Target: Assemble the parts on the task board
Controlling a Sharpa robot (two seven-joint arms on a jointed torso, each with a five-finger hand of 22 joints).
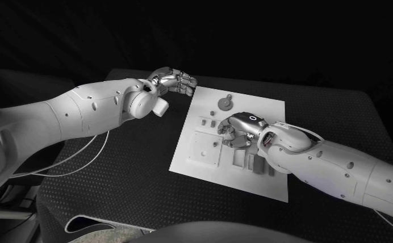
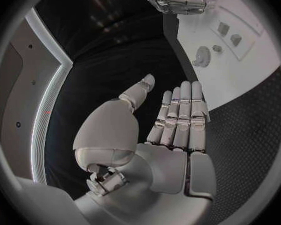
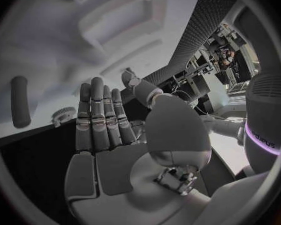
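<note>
A flat white rectangular task board [image 1: 246,107] lies slanted across the middle of the head view on the black textured table [image 1: 115,186]; its face is cut with rectangular recesses and raised blocks, and small grey parts sit on it, among them a round grey disc-shaped part with a short stem [image 1: 224,103] near the board's upper edge and a few upright grey slab-like parts [image 1: 260,164] toward its lower right; the silver left hand [image 1: 174,80] hangs in the upper middle of the frame, just off the board's upper left corner, and in the left wrist view this hand [image 2: 172,122] has its fingers straight and laid side by side, thumb apart, holding nothing; the silver right hand [image 1: 239,128] is over the board's centre, palm down; in the right wrist view it [image 3: 106,130] shows straight fingers pressed together, empty, with a dark grey cylindrical peg [image 3: 20,107] lying on the white surface beyond them.
</note>
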